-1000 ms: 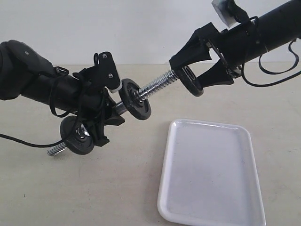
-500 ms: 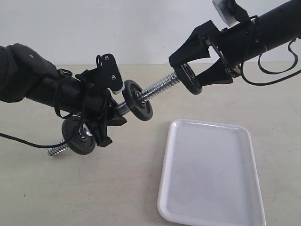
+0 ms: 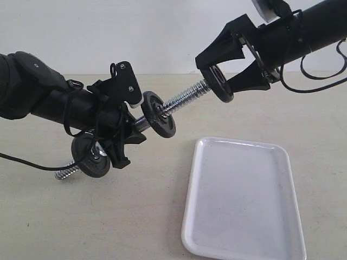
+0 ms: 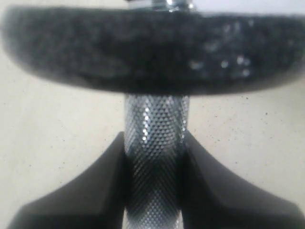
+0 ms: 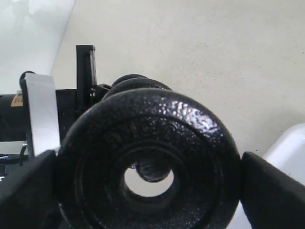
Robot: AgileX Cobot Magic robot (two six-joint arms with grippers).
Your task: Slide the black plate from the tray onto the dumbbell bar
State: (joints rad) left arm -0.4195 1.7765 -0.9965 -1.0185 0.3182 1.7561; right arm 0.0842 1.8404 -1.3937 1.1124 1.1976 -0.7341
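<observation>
My left gripper (image 3: 127,132) is shut on the knurled middle of the dumbbell bar (image 3: 184,97), which slants up to the right above the table. Two black discs sit on the bar, one (image 3: 158,115) just past the fingers and one (image 3: 89,155) near the low end. My right gripper (image 3: 217,80) is shut on the black plate (image 3: 220,84) by its rim, held at the bar's upper threaded tip. In the right wrist view the bar's tip (image 5: 151,169) shows through the black plate (image 5: 150,143), high in its hole. The left wrist view shows the dumbbell bar (image 4: 155,157) between dark fingers (image 4: 95,195).
The white tray (image 3: 244,200) lies flat at the right front of the beige table with nothing in it; its corner (image 5: 290,148) shows in the right wrist view. A black cable (image 3: 21,161) trails from the left arm across the table.
The left arm held the bar almost still. The right gripper rose a little with the black plate, staying at the bar's threaded tip.
</observation>
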